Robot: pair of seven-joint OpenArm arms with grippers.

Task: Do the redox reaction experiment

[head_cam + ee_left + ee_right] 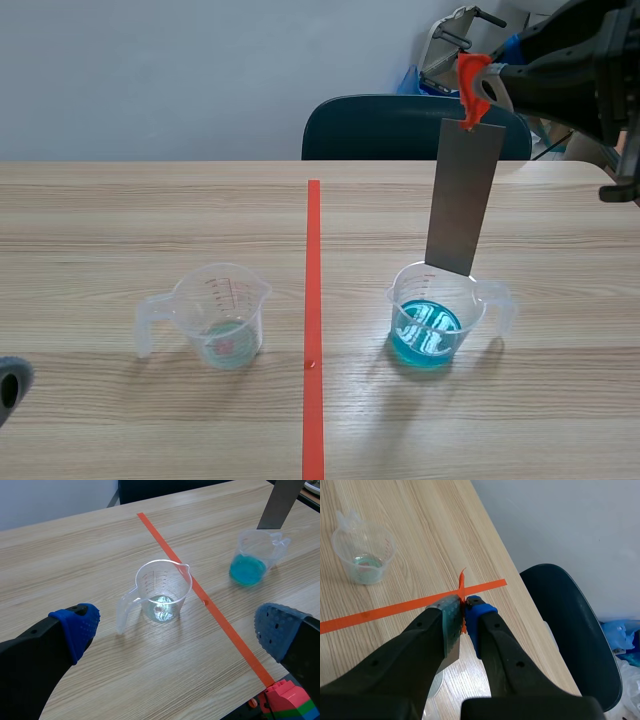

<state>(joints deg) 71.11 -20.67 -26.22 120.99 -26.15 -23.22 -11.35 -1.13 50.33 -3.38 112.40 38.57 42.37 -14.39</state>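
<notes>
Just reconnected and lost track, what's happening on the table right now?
The right end effector holds a grey metal strip by its orange clip, hanging over the beaker of blue liquid; its lower end is near the rim, not yet in the liquid. The left end effector is open near the nearly empty beaker.

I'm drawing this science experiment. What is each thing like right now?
measuring cup of blue liquid: upright, partly full.
other measuring cup: upright, nearly empty.
metal strip: hanging upright over the blue liquid, not dipped.
right hand: shut on the metal strip's top.
left hand: open, empty.
</notes>
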